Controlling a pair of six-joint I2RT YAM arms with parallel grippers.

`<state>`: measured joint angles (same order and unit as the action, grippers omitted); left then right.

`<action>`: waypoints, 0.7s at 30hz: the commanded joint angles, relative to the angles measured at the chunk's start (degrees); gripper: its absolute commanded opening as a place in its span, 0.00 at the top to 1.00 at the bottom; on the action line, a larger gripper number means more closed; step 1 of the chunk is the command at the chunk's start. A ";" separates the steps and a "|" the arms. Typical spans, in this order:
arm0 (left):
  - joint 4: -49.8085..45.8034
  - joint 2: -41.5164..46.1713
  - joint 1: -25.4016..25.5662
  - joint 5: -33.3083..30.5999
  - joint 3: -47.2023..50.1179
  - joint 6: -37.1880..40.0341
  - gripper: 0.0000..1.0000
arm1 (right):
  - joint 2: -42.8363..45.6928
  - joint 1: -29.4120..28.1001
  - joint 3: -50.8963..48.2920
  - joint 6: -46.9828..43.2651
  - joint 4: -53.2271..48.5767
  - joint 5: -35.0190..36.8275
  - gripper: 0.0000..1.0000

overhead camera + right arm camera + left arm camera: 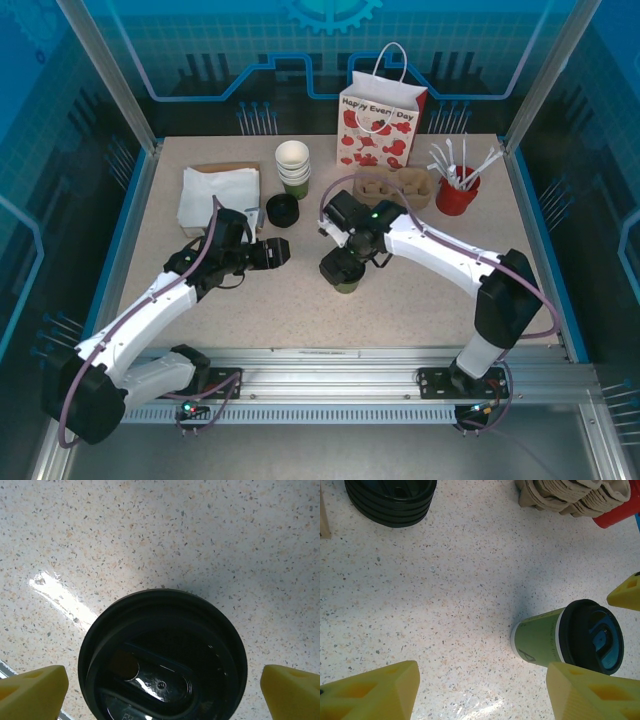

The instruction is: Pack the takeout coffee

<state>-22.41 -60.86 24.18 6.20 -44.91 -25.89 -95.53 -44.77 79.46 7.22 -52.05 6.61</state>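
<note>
The takeout coffee [346,279] stands upright mid-table, an olive-green cup [542,641] with a round black lid [162,652]. My right gripper [341,266] hangs straight above it, open. Its yellow fingertips [36,689] stand wide on either side of the lid and clear of it. My left gripper [277,253] is to the cup's left, open, with only bare table between its fingers [377,692]. The cup sits just beyond the left gripper's right finger, apart from it.
A white gift bag with red hearts [380,125] stands at the back. In front of it are a stack of lidless green cups [293,167], a stack of black lids [282,210], a cardboard cup carrier [395,185], a red holder of stirrers [457,192] and napkins [218,195].
</note>
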 commanded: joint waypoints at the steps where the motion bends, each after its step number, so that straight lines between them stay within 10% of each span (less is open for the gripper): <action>1: 0.01 0.04 0.29 -0.88 -1.51 0.92 0.31 | -0.80 -0.69 0.42 -0.85 -1.17 0.12 0.00; 21: 6.09 -1.54 1.50 9.33 0.15 -0.24 0.30 | 9.26 3.91 -0.59 -0.06 0.34 -8.72 0.00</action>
<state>-19.90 -62.37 24.60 10.39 -44.88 -25.54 -90.50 -43.90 79.85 7.03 -51.88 2.59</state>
